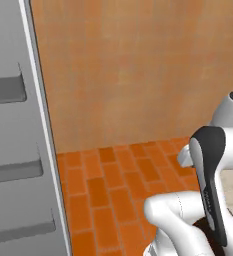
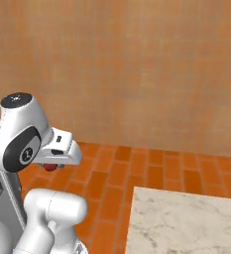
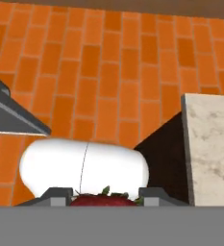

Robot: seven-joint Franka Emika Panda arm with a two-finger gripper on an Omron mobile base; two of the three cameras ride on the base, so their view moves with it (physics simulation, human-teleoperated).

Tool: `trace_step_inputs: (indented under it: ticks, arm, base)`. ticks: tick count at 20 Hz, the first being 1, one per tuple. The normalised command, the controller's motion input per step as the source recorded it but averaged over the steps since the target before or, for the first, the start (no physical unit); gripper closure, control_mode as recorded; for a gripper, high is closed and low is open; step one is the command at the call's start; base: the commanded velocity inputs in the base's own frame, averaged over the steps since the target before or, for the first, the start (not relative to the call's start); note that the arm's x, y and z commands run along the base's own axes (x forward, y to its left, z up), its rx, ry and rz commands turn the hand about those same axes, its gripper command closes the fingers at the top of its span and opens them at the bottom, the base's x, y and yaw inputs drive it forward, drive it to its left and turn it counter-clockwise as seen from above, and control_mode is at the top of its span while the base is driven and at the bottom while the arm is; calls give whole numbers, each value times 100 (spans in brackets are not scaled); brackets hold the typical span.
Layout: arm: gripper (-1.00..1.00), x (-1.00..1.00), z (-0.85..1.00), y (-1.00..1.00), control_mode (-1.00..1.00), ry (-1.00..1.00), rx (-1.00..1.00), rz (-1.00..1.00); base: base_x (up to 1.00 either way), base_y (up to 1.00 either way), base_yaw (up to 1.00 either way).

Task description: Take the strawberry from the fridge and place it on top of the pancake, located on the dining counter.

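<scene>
strawberry clamped in the pincer, above the brick floor beside the counter corner.

in the hand view the strawberry (image 3: 103,198) sits right between the two dark finger tips of the gripper (image 3: 104,197), its red top and small green leaves showing at the bottom edge, and the jaws are clenched on it from either side. in the right base view the same strawberry shows as a small red spot tucked under the white hand, low on the arm's side. below the hand lies the orange brick floor (image 3: 108,72). the pale marble dining counter (image 3: 212,149) has its corner off to the right of the fruit, near but apart from it, with its dark base below the edge. in the left base view the grey fridge (image 1: 15,150) door stands at the left, well apart from the arm.
</scene>
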Motion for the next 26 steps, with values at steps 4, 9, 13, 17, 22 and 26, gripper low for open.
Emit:
trace_step_inputs:
  ticks: [4,9,13,17,22,26]
  arm:
    - [100,0,0,0,100,0,0,0]
    - [100,0,0,0,100,0,0,0]
    - [100,0,0,0,100,0,0,0]
    - [100,0,0,0,100,0,0,0]
    - [100,0,0,0,100,0,0,0]
    - [100,0,0,0,100,0,0,0]
  base:
    - [73,-4,-37]
    - [97,0,-6]
    - [100,0,0]
    - [100,0,0]
    - [100,-2,-4]
    - [100,-21,0]
